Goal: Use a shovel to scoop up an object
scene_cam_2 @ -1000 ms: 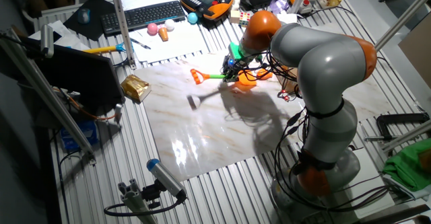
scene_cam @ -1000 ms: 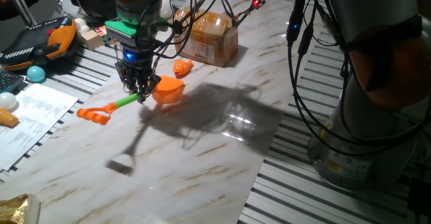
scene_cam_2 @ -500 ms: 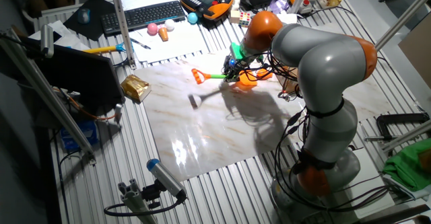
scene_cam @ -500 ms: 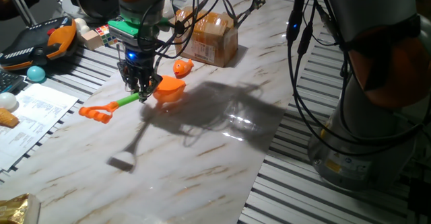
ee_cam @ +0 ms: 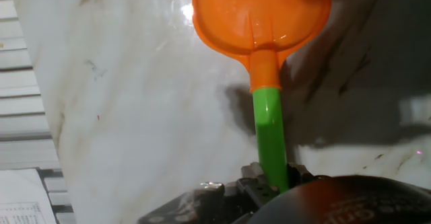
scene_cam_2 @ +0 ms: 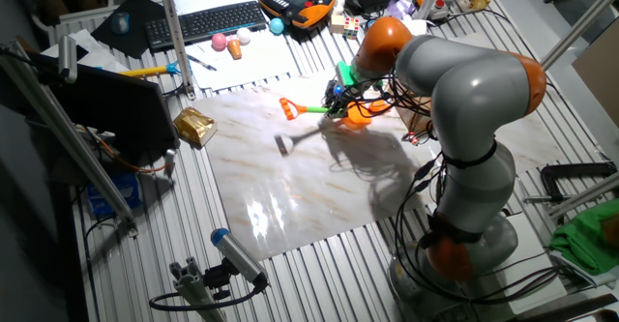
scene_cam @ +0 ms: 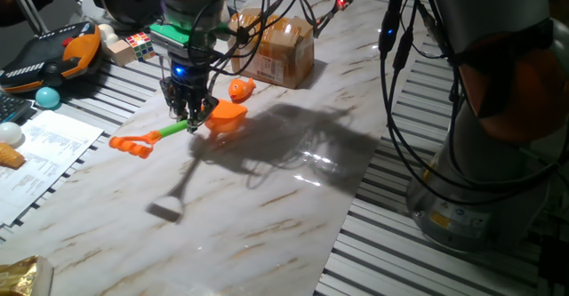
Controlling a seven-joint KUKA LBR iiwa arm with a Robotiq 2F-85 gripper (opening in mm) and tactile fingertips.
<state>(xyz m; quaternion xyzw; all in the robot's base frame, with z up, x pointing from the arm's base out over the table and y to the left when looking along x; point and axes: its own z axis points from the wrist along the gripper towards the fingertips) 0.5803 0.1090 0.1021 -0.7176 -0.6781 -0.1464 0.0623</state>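
My gripper is shut on the green shaft of the shovel and holds it above the marble board. The orange blade points toward the small orange fish toy, which lies just beyond the blade tip, apart from it. The orange D-loop end sticks out to the left. In the hand view the blade is empty and the green shaft runs down into the jaws. The other fixed view shows the shovel at the gripper; the fish shows there, just beyond the blade.
A brown cardboard box stands right behind the fish. A teach pendant, a teal ball, a colour cube and papers lie left of the board. A gold packet lies at the board's edge. The arm's cables hang over the board.
The gripper with the shovel has moved a little toward the fish and the box, and the blade is closer to the fish. The fish has not moved.
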